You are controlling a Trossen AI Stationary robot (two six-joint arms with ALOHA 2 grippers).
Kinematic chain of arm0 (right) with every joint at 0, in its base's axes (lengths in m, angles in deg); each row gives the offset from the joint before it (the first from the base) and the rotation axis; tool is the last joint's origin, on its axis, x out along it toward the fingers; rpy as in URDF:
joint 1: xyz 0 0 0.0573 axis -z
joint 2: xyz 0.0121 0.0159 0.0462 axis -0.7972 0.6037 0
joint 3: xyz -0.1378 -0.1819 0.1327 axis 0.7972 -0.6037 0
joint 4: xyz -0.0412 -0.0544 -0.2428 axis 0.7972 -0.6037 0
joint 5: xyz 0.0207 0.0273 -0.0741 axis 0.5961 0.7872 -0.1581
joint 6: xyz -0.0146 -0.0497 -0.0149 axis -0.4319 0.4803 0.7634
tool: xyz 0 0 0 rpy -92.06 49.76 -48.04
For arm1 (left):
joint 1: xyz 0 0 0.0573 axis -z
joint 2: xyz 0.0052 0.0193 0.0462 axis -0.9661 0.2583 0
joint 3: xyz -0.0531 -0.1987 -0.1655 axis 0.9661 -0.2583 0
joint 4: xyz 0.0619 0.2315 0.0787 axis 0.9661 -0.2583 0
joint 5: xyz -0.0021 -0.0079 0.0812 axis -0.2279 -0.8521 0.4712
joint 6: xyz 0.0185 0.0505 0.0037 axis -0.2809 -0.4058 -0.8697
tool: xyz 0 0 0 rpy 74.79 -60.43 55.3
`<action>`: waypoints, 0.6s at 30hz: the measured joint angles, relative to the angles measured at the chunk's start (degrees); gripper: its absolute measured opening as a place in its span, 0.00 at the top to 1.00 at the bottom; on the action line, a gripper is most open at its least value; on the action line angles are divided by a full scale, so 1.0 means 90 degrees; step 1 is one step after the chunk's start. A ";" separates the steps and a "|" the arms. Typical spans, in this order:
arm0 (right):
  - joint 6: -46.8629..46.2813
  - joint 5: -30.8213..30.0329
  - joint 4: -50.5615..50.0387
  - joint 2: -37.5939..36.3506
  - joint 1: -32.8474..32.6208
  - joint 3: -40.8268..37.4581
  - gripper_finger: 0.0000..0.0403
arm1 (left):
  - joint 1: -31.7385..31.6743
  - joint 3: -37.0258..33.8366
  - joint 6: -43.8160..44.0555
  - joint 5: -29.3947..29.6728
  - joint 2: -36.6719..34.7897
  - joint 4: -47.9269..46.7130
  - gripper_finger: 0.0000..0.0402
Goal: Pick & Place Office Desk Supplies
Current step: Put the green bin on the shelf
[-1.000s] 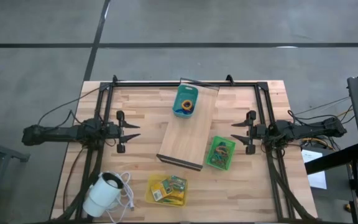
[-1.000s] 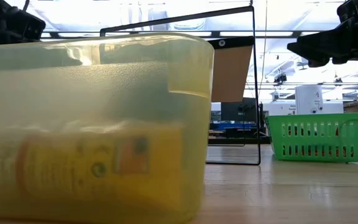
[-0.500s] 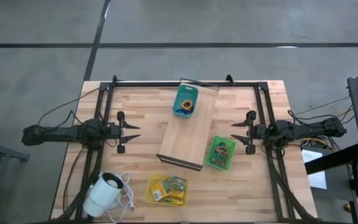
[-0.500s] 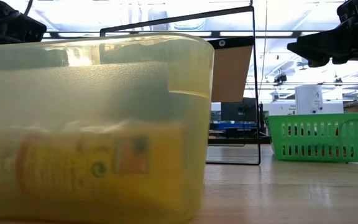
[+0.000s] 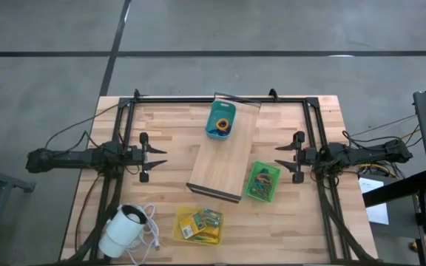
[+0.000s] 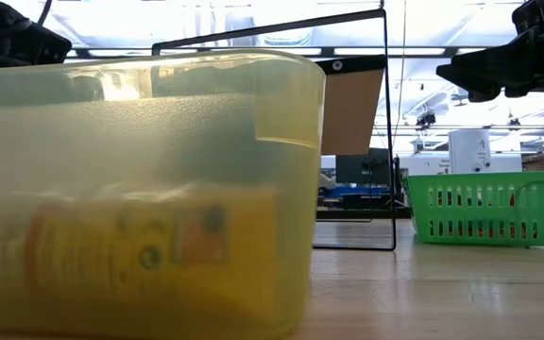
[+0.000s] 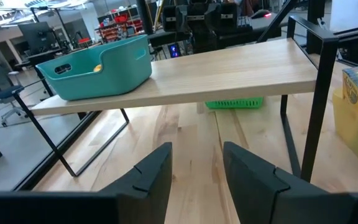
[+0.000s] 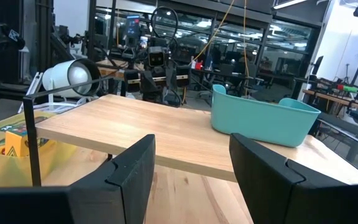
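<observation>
On the wooden counter [image 5: 168,140] we see three bins: a teal bin [image 5: 221,119] at twelve o'clock on the raised pale board [image 5: 222,159], a green basket [image 5: 262,182] at four o'clock holding what look like rubber-band loops, and a yellow bin [image 5: 199,225] at six o'clock with little packets [image 5: 202,221] inside. The packets carry printed labels, but we cannot read any writing on them. At seven o'clock lies the white corded device [image 5: 124,230]. Our left claw [image 5: 156,157] hangs at nine o'clock with its fingers parted and nothing between them. Our right claw [image 5: 281,157] hangs at three o'clock, fingers spread wide and empty.
</observation>
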 joint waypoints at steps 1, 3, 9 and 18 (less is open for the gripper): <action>0.0000 0.0000 0.0000 0.0000 0.0000 0.0001 0.49 | 0.0000 0.0000 0.0002 0.0001 0.0000 0.0000 0.64; 0.0000 0.0000 0.0000 0.0000 0.0000 0.0002 0.49 | 0.0000 0.0000 0.0002 0.0001 0.0000 0.0000 0.64; 0.0000 0.0000 0.0000 -0.0002 0.0000 -0.0001 0.49 | 0.0000 0.0000 0.0002 0.0001 0.0000 0.0000 0.64; -0.0112 -0.0467 0.0083 -0.0003 0.0001 0.0002 0.49 | 0.0005 0.0000 0.0002 0.0001 0.0000 0.0000 0.64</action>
